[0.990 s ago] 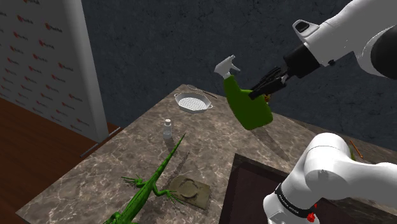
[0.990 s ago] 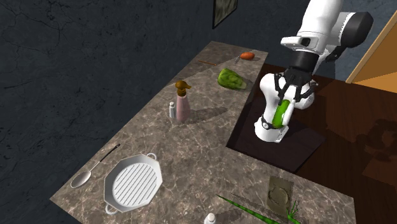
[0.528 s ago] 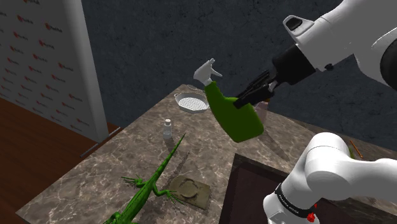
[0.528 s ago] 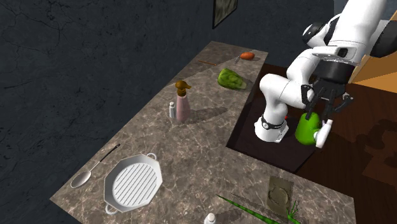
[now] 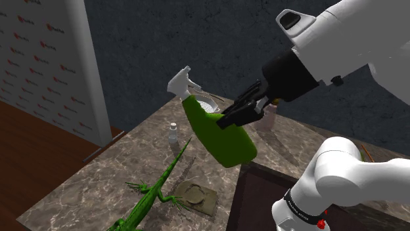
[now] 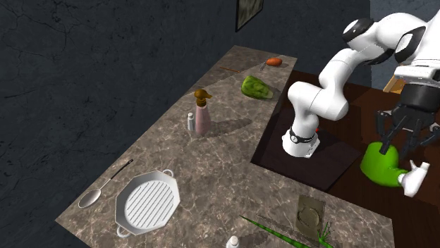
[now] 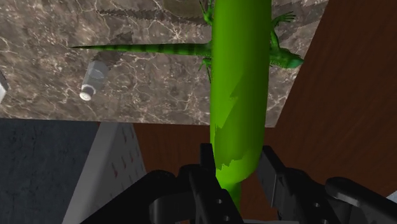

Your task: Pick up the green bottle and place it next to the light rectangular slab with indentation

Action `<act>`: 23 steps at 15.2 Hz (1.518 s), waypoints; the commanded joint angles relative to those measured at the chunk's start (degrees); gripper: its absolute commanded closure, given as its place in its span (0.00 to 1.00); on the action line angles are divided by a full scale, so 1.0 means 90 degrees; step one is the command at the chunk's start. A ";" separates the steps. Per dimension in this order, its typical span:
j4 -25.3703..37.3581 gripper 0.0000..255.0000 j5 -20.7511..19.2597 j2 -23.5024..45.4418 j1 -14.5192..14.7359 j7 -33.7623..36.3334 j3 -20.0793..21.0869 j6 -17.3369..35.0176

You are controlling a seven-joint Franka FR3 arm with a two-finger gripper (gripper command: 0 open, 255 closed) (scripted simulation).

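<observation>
The green spray bottle (image 5: 220, 136) with a white trigger head hangs tilted in the air, head pointing to the shoulder view's upper left. My gripper (image 5: 240, 111) is shut on its body. In the second exterior view the gripper (image 6: 403, 137) holds the bottle (image 6: 381, 166) at the far right. The wrist view shows both fingers (image 7: 210, 181) clasping the bottle (image 7: 238, 95). The light slab with a round indentation (image 5: 195, 197) lies on the marble counter (image 5: 98, 180) below the bottle, beside a green lizard; it also lies near the counter's corner (image 6: 309, 215).
A green toy lizard (image 5: 154, 190) stretches along the counter by the slab, with a small white bottle (image 5: 173, 134) near its tail. Farther along are a white grill pan (image 6: 147, 204), a spoon (image 6: 102, 189), a pink bottle (image 6: 202, 113) and a green lump (image 6: 257, 87).
The arm has swung the held bottle toward the shoulder view's left and lower, nearer the slab. In the second exterior view it moved right and down.
</observation>
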 commanded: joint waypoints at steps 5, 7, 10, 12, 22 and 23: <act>0.0579 1.00 0.0262 0.0515 -0.0260 0.0572 0.0870 0.0259; 0.0404 1.00 0.0333 0.0470 -0.0214 0.0570 0.0944 0.0391; 0.0150 1.00 0.0442 0.0413 -0.0145 0.0570 0.1064 0.0591; -0.0015 1.00 0.0518 0.0382 -0.0099 0.0571 0.1148 0.0727; -0.0777 1.00 0.0939 0.0325 0.0120 0.0585 0.1635 0.1441; -0.0847 1.00 0.0985 0.0329 0.0141 0.0587 0.1690 0.1516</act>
